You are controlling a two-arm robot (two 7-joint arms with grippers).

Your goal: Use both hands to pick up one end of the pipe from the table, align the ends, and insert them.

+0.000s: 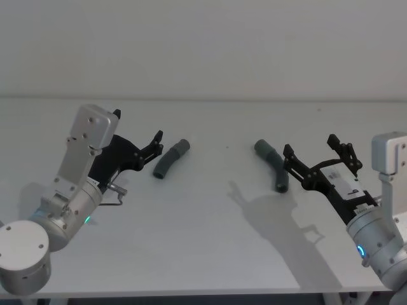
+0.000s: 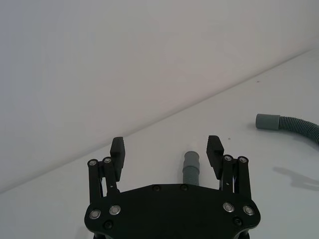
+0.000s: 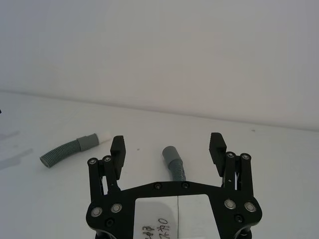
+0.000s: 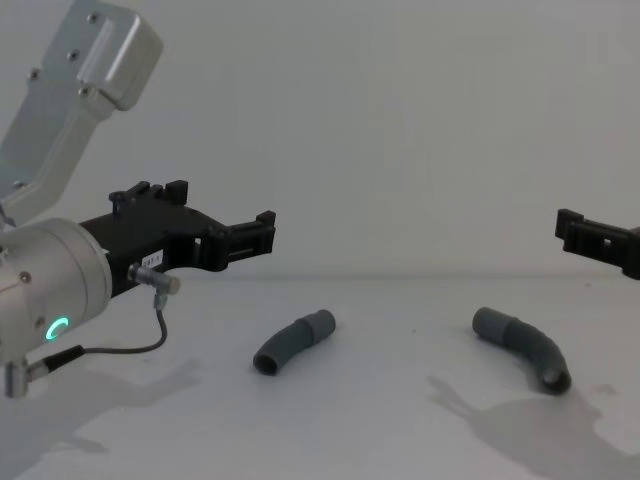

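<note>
Claw on the left (image 2: 166, 149): spread wide, holding nothing, up above the tabletop (image 1: 203, 248), just beside the left pipe piece (image 1: 168, 159).
Claw on the right (image 3: 167, 144): spread wide too, holding nothing, near the right pipe piece (image 1: 273, 165).
Pipe pieces: both lie on the tabletop, well apart.
Feel: probably light; ribbed part likely bends, smooth ends (image 1: 182, 147) likely stay stiff.
Best hold: maybe the ribs just behind each smooth end.
Count: two claws, two pipe pieces, two smooth ends.
</note>
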